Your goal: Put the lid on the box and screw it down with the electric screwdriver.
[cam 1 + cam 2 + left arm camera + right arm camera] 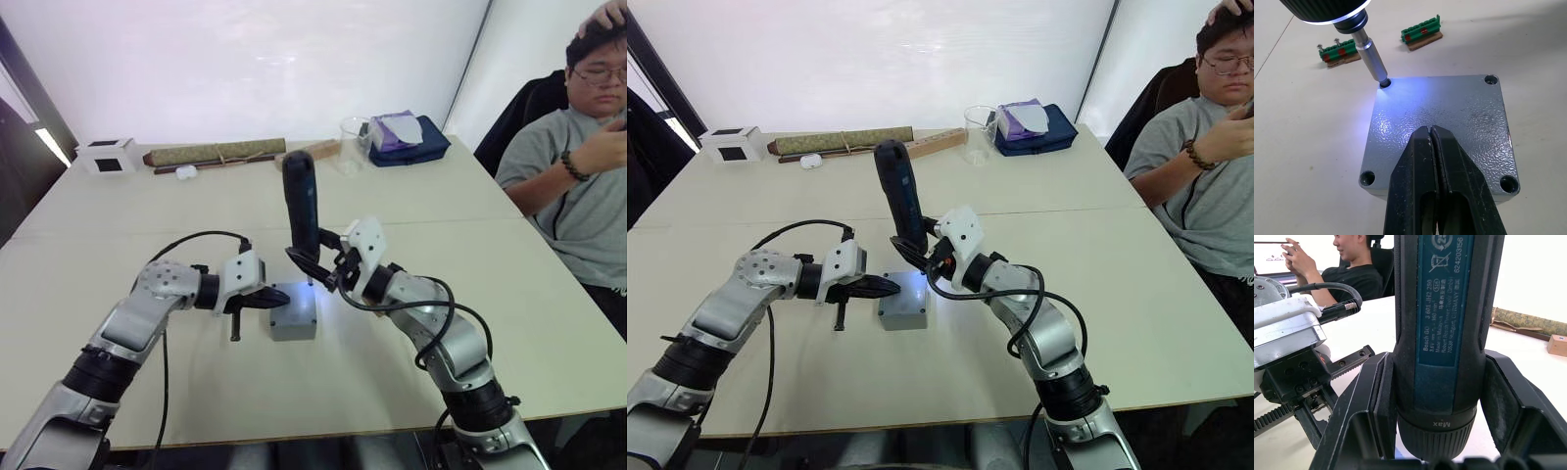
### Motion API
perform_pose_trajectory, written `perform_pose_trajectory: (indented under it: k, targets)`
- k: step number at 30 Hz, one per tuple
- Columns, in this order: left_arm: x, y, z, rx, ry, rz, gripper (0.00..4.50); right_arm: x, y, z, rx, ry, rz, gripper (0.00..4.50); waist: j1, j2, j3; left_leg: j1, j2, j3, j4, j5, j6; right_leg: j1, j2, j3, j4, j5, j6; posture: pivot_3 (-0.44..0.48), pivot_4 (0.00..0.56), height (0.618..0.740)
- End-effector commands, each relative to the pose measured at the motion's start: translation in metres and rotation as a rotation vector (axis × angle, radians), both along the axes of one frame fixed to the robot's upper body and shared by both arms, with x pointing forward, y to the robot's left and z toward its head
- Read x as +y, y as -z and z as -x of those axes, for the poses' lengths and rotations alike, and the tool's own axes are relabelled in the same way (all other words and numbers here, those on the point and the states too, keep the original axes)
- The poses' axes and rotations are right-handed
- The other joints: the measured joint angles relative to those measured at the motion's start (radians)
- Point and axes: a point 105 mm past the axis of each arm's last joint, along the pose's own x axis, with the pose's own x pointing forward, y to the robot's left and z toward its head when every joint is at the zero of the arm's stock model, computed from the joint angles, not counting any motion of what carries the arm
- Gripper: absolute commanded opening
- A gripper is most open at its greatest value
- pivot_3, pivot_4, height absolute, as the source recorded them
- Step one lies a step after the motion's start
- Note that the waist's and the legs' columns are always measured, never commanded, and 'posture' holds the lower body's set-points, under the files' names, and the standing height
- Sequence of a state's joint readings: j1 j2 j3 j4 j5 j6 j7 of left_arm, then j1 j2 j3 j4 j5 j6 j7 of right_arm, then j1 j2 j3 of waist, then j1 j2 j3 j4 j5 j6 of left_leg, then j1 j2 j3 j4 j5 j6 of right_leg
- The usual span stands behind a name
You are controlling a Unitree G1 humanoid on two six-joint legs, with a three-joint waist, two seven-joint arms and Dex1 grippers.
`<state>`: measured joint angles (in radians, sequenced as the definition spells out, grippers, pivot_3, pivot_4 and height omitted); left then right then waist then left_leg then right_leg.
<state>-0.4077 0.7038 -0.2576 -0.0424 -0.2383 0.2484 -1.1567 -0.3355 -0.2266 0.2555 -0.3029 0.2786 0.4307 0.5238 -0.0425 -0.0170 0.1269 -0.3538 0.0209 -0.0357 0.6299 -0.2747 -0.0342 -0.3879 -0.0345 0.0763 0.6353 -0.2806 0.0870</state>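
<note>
The grey lid (pixel 1449 117) lies on the grey box (pixel 294 326) in the middle of the table. My left gripper (pixel 1430 131) is shut, its fingertips resting on top of the lid from the box's left. My right gripper (pixel 312 262) is shut on the dark electric screwdriver (pixel 300 201), which stands nearly upright. Its metal bit (pixel 1373 59) sits in the lid's far right corner hole, and its white light shines on the lid. In the right wrist view the screwdriver (pixel 1442 333) is clamped between both fingers.
Two green terminal blocks (pixel 1339 51) lie just to the right of the box. Along the far edge stand a white cube (pixel 108 157), an olive rolled bundle (pixel 216 153), a clear cup (pixel 353 132) and a blue pouch (pixel 407 137). A person (pixel 578 147) sits at the right.
</note>
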Motion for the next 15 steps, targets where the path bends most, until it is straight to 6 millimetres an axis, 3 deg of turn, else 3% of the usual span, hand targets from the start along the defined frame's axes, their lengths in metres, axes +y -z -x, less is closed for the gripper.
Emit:
perform_pose_trajectory:
  k: [1,4,7,15]
  targets:
    - [0.007,0.021,0.001,0.055,-0.029,-0.076,0.0,-0.024,0.089,0.001,0.328,0.078,0.175,2.05,0.001,0.0,-0.001,0.0,0.0,0.0,-0.001,0.0,0.0,0.0,0.0,0.0,-0.001,0.0,0.0,0.0,0.15,0.736]
    - [0.007,0.021,0.001,0.055,-0.031,-0.074,0.0,-0.025,0.085,0.001,0.316,0.077,0.164,2.05,0.001,-0.001,-0.001,-0.001,0.0,0.0,-0.001,0.0,0.0,0.0,-0.001,-0.001,-0.003,0.0,0.0,0.0,0.15,0.736]
    - [0.007,0.02,0.0,0.054,-0.032,-0.072,0.0,-0.026,0.067,0.001,0.273,0.063,0.104,2.05,0.002,-0.001,-0.001,-0.001,0.0,0.0,-0.002,0.0,0.0,0.0,-0.002,-0.001,-0.004,0.0,0.0,0.0,0.15,0.736]
    - [0.004,0.015,0.0,0.044,-0.032,-0.046,0.0,-0.028,-0.028,0.009,0.05,-0.005,-0.084,2.05,0.002,0.005,0.013,-0.006,-0.003,0.002,-0.003,0.0,0.0,-0.002,-0.012,-0.007,-0.006,0.001,-0.001,0.0,0.15,0.736]
